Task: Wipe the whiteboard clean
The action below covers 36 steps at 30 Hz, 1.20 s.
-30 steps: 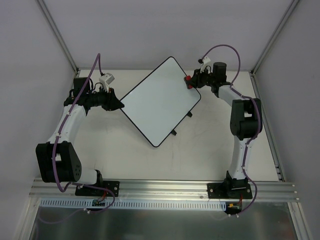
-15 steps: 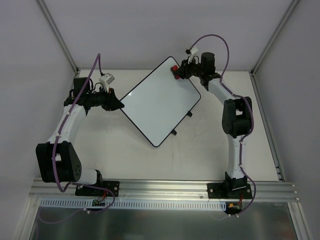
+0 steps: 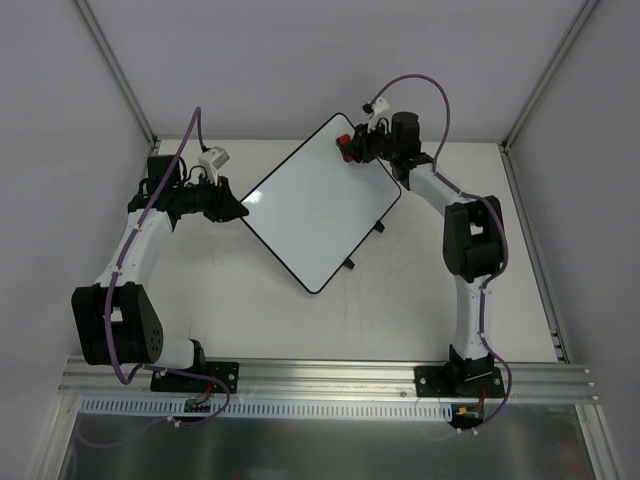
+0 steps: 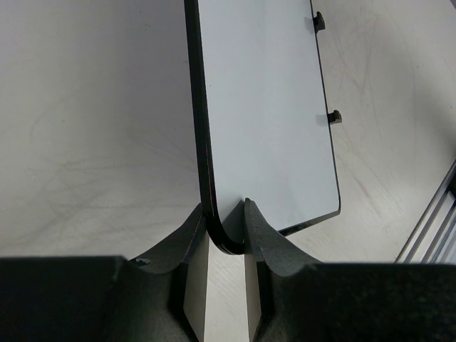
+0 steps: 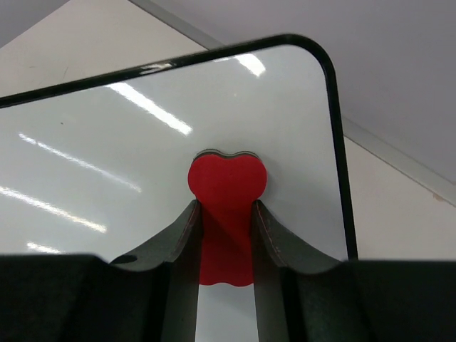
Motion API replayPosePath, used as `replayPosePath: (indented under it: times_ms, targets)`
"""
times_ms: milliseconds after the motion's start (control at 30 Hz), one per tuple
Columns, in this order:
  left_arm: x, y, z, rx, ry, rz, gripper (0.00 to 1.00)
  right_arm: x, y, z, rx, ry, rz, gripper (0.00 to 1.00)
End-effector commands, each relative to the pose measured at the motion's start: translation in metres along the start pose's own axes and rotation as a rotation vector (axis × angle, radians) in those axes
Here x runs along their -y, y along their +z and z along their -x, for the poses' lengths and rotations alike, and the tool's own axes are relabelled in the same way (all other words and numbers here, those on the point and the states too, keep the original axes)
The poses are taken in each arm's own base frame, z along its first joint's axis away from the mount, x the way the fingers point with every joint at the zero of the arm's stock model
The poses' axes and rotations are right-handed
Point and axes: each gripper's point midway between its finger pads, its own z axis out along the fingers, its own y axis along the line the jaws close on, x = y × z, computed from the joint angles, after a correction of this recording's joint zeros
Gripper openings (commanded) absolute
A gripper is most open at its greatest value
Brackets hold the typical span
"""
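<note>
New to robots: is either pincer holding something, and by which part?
Left pincer grips the glossy white black-rimmed whiteboard by a rounded corner; right pincer clamps the red bone-shaped eraser around its middle.

Your whiteboard (image 3: 320, 205) is held diagonal over the table (image 3: 300, 320), centre. Left gripper (image 3: 243, 210) at its left corner, astride the rim. Right gripper (image 3: 350, 146) at the far corner, eraser (image 5: 226, 182) between its jaws, resting on the board.
</note>
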Motion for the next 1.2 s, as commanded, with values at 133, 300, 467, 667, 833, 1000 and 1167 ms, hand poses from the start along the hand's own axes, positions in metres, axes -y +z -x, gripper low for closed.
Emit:
replayPosePath:
  times_ms: [133,300,467,667,833,1000,1167]
  targets:
    - [-0.002,0.005,0.007,0.005,0.157,0.012,0.0,0.04,-0.05,-0.071,-0.148,0.199,-0.351,0.0]
    - [-0.004,0.005,0.008,0.004,0.158,0.021,0.0,0.059,-0.097,-0.112,-0.185,0.359,-0.533,0.0]
    - [-0.006,0.005,0.016,0.014,0.152,0.025,0.0,0.058,-0.12,-0.105,-0.162,0.394,-0.561,0.0]
    - [-0.009,0.005,0.024,0.02,0.149,0.039,0.0,0.085,-0.181,-0.085,-0.162,0.383,-0.807,0.01]
    - [-0.015,0.005,0.03,0.022,0.145,0.063,0.0,0.111,-0.254,-0.104,-0.287,0.413,-1.049,0.02]
    - [-0.021,0.009,0.039,0.026,0.146,0.068,0.0,0.124,-0.308,-0.141,-0.42,0.502,-1.214,0.02]
    - [-0.026,0.014,0.043,0.024,0.122,0.063,0.0,0.133,-0.322,-0.163,-0.432,0.597,-1.243,0.06]
